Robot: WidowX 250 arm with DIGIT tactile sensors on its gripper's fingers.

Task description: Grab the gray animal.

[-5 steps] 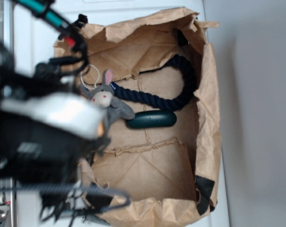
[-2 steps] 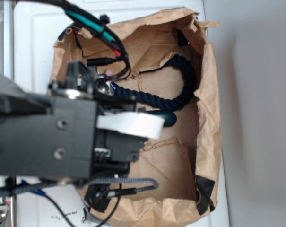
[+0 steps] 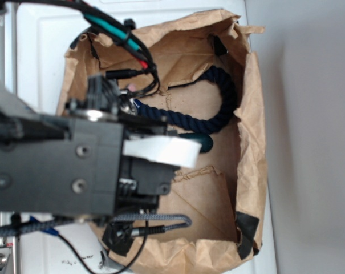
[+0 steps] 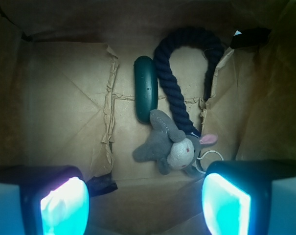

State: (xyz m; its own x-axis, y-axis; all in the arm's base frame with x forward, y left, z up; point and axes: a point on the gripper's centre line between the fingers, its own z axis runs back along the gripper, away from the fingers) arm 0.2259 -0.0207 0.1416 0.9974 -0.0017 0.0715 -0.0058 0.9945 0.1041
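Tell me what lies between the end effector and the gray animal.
Only bare brown paper bag floor separates the open end effector from the gray animal, shown in the wrist view.

Exterior view: you get bright, even daylight, with the arm (image 3: 58,165) close to the lens and soft. Wrist view: dim and vignetted inside the paper bag (image 4: 64,98), its corners dark; fingertips (image 4: 225,205) glow cyan, blurred.

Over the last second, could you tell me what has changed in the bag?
The arm swung in over the bag, and it now hides the gray animal from the exterior camera. The gripper hangs open above the animal, gripping nothing. In the last moments the arm barely shifted. The rope and green object stayed put.
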